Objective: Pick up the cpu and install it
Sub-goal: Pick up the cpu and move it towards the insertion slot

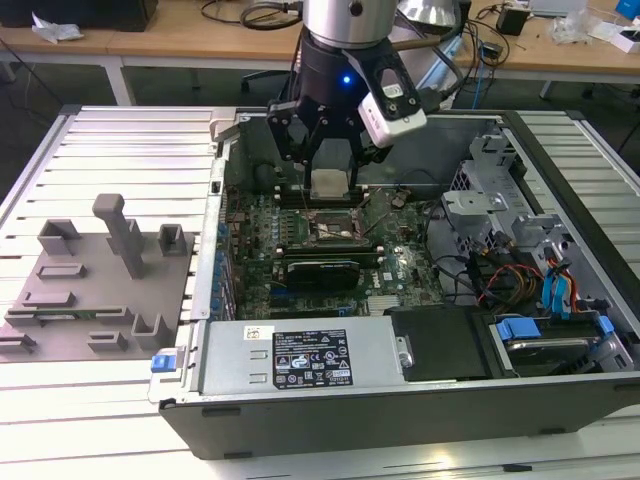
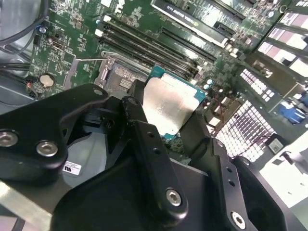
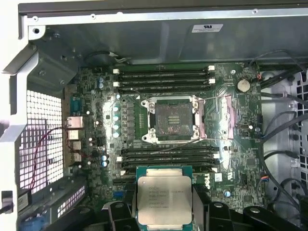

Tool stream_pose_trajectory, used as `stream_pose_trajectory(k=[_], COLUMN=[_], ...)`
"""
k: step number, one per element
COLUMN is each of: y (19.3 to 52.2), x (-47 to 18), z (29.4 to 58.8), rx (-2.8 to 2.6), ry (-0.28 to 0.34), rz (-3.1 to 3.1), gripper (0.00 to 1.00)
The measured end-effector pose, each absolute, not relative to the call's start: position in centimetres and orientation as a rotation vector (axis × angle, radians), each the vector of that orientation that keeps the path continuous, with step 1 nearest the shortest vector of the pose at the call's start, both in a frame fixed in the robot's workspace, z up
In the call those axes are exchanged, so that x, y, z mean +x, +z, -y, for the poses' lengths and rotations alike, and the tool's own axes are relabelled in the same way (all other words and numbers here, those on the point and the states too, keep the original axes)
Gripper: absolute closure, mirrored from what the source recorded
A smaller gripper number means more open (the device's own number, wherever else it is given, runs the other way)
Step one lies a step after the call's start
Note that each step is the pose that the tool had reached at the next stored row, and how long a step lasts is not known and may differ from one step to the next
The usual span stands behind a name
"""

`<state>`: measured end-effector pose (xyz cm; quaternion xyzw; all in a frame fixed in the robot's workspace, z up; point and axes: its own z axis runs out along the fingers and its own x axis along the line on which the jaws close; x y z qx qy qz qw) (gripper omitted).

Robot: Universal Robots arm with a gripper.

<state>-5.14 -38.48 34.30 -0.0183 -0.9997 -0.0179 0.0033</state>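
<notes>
- Black two-fingered gripper (image 1: 328,168) sits closest to the lens in both wrist views, its fingers (image 2: 139,120) clamped on opposite edges of the small flat square cpu with the silvery-grey metal top (image 3: 164,199).
- The cpu is held level above the green motherboard (image 1: 400,255), near the dark metal-framed square socket (image 3: 174,119) but not seated in it.
- In the exterior view, gripper and cpu are at upper centre of the frame, inside the open dark grey computer case (image 1: 400,425).
- At the exterior view's left, a grey plastic fixture plate with upright blocks (image 1: 100,290) lies on the ribbed aluminium table (image 1: 100,410), well apart from the cpu.
</notes>
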Motion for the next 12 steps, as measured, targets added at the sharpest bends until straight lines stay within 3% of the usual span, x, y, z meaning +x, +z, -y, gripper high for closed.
stream_pose_trajectory(k=[12], y=[32.5], x=[-4.1], z=[37.6], rx=[-0.057], ry=[-0.057], rz=[3.132], gripper=[0.45])
